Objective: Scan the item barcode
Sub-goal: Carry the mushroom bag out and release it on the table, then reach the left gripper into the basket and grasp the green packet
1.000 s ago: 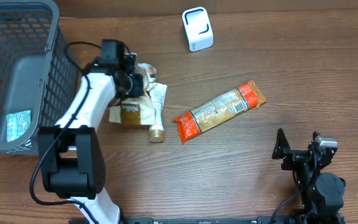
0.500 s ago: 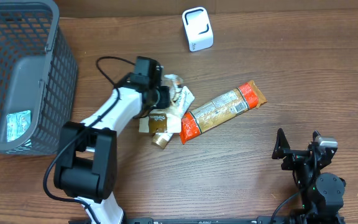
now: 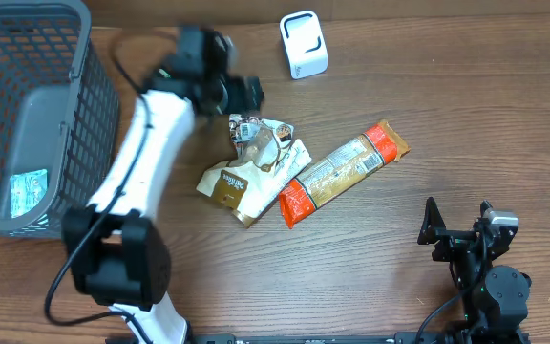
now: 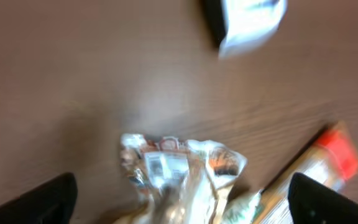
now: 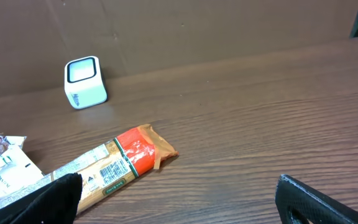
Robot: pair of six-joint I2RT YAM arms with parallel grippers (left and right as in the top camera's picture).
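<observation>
the left gripper (image 3: 243,94) hangs over the table (image 3: 466,115), just far of the pouch (image 3: 251,169) and to the near left of the scanner (image 3: 304,44); it is blurred in the overhead view. in the left wrist view its fingers (image 4: 39,200) sit at the two lower corners, jaws wide apart with nothing clamped between them, and the pouch (image 4: 179,165) lies on the wood below, crumpled and silvery at its far end

the pouch lies flat on the table, near of the scanner and apart from it, its brown and white face up. its right edge touches the orange left end of a long packet (image 3: 344,172) that runs slantwise to the far right, barcode side showing in the right wrist view (image 5: 107,168)

the right gripper (image 3: 458,229) sits at the near right, well apart from everything, jaws wide apart and empty

a grey basket (image 3: 94,105) stands at the far left with a blue-labelled thing inside
</observation>
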